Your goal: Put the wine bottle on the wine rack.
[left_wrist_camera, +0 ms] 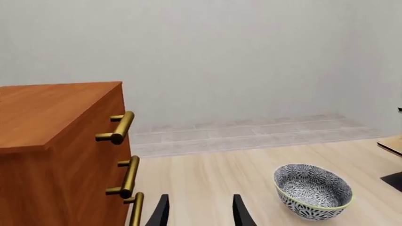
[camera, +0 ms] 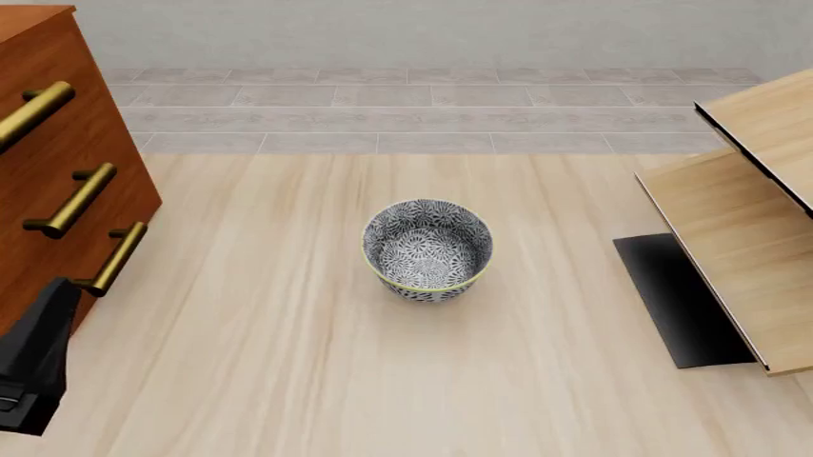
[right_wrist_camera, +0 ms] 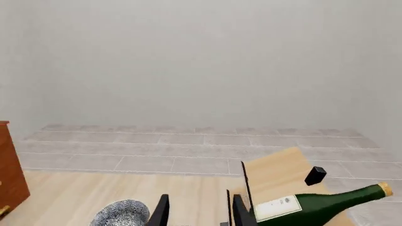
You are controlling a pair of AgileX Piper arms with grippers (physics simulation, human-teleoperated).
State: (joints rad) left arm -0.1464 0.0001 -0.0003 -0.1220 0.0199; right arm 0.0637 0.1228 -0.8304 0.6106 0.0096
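One wine bottle (right_wrist_camera: 314, 203) lies tilted on the wine rack (right_wrist_camera: 276, 176); both end effectors gape empty.

front view: high, looks steeply down on table (camera: 318, 362), bowl (camera: 427, 249) central, cabinet (camera: 51, 171) at left edge, wine rack (camera: 749, 238) at right edge. left wrist view: low, near table, faces back wall past cabinet (left_wrist_camera: 56, 155) and bowl (left_wrist_camera: 312, 190). right wrist view: low, faces wall over wine rack (right_wrist_camera: 276, 174). all three share bowl (right_wrist_camera: 122, 214).
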